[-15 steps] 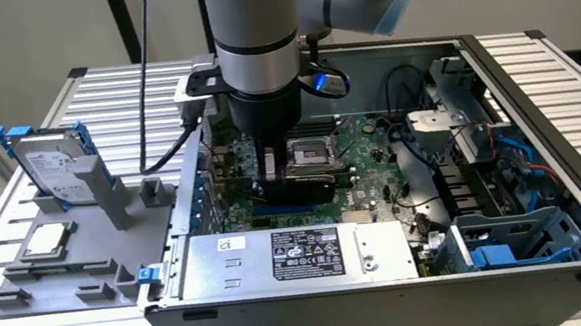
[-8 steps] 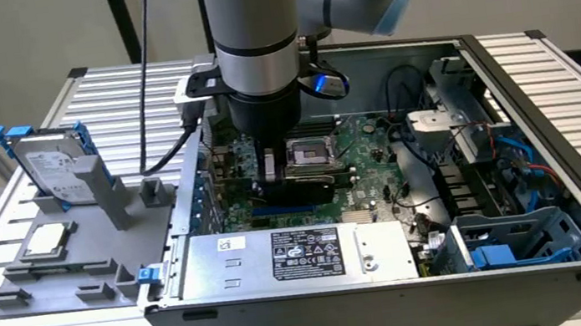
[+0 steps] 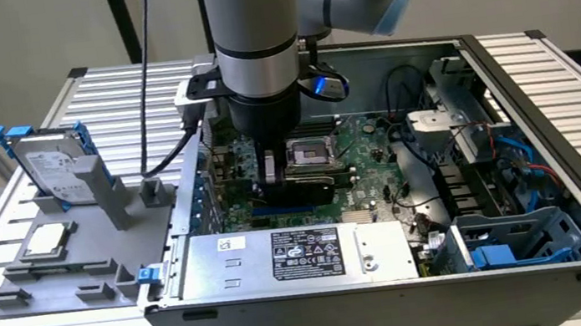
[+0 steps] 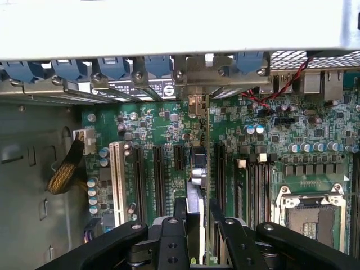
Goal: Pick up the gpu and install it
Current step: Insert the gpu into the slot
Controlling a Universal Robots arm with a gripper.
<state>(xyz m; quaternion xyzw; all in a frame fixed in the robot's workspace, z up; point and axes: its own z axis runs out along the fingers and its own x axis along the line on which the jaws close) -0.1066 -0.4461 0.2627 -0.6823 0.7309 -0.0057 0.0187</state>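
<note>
The gpu (image 4: 196, 198) stands edge-on between my two black fingers (image 4: 180, 216), and my gripper (image 4: 197, 220) is shut on it. Its grey metal end bracket (image 4: 194, 104) reaches the rear slot openings of the computer case (image 4: 169, 28). The card runs along the motherboard (image 4: 163, 126) between the black expansion slots (image 4: 159, 180). I cannot tell whether it touches a slot. In the exterior view my gripper (image 3: 284, 182) is down inside the open case (image 3: 555, 120), with the dark gpu (image 3: 311, 189) under it, beside the processor socket (image 3: 309, 154).
A silver hard drive with blue rails (image 3: 53, 173) and a small square processor chip (image 3: 44, 240) sit on a grey fixture (image 3: 91, 269) at the exterior view's left. The power supply (image 3: 292, 255), cables (image 3: 456, 141) and a blue drive cage (image 3: 515, 243) crowd the case.
</note>
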